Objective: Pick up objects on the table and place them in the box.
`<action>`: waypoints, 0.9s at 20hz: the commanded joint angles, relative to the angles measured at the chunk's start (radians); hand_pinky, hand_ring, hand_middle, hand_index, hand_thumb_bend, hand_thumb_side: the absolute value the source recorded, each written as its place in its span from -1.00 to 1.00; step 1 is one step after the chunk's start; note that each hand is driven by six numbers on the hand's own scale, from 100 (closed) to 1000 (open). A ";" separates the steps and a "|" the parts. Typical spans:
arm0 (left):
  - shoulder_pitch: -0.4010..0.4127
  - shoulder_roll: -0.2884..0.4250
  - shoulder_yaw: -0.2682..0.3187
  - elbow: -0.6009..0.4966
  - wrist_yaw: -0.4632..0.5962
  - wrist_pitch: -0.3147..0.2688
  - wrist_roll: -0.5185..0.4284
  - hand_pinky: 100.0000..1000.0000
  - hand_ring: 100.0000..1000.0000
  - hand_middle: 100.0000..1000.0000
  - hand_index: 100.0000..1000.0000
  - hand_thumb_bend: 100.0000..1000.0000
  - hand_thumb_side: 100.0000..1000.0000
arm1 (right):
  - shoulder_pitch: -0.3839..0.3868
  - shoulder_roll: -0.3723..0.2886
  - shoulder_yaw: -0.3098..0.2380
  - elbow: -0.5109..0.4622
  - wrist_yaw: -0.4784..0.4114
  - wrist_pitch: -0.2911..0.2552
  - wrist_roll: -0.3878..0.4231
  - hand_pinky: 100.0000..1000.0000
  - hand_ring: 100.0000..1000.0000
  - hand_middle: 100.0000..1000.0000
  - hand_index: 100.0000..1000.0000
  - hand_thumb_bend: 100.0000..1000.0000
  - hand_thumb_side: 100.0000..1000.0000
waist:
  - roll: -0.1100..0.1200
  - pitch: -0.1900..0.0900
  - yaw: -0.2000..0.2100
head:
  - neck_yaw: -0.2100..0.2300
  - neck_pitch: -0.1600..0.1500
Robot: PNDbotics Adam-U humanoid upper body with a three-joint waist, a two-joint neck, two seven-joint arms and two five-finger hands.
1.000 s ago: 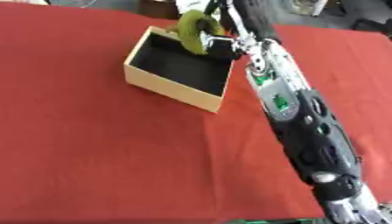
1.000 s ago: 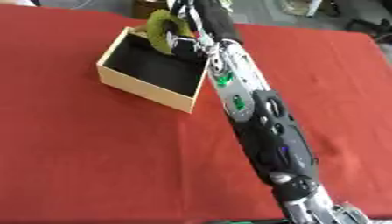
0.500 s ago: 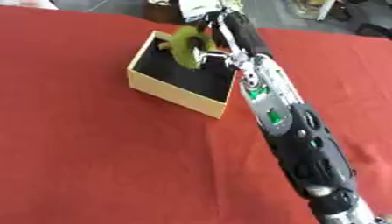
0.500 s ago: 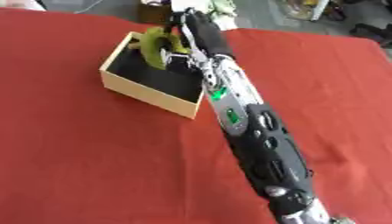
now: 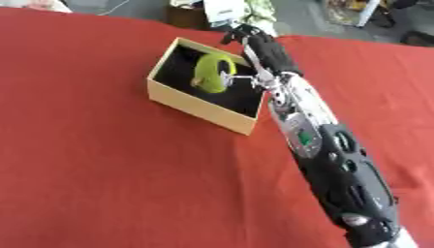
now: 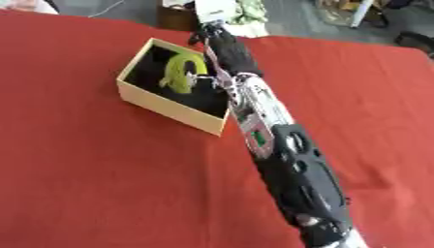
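Right hand (image 5: 254, 51) reaches over the box (image 5: 200, 105) on the red desk (image 5: 101, 164), fingers opened to let go of a yellow-green object (image 5: 210, 72). Object is inside the box, already released.

The red bench (image 5: 101, 169) lies bare on the left and in front of the box (image 5: 196, 105), so passage there is free. The right arm (image 5: 326, 160) runs slantwise from the lower right to the box, barring the middle. Its robot hand (image 5: 254, 46) hangs over the box's far right corner, having let go of a yellow-green object (image 5: 210, 72) in the dark inside. Clutter (image 5: 229, 9) stands beyond the far edge.
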 commanded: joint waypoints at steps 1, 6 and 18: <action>-0.005 0.013 0.009 -0.018 -0.007 0.001 -0.001 0.18 1.00 1.00 0.44 -0.94 0.37 | -0.014 -0.014 -0.013 -0.025 0.018 0.018 0.002 0.50 0.92 0.60 0.61 -1.00 -0.26 | 0.009 -0.013 0.000 | 0.002 -0.011; -0.005 0.013 0.008 -0.018 -0.007 -0.001 -0.001 0.18 1.00 1.00 0.44 -0.94 0.36 | -0.012 -0.019 -0.029 -0.070 0.016 0.037 -0.034 0.45 0.89 0.55 0.58 -1.00 -0.29 | 0.011 -0.012 -0.002 | 0.007 -0.013; -0.004 -0.001 0.018 -0.018 -0.006 -0.028 0.027 0.18 1.00 1.00 0.44 -0.95 0.34 | -0.014 -0.088 -0.193 -0.385 -0.251 0.066 -0.455 0.37 0.82 0.42 0.57 -1.00 0.20 | 0.039 0.007 -0.024 | 0.002 0.007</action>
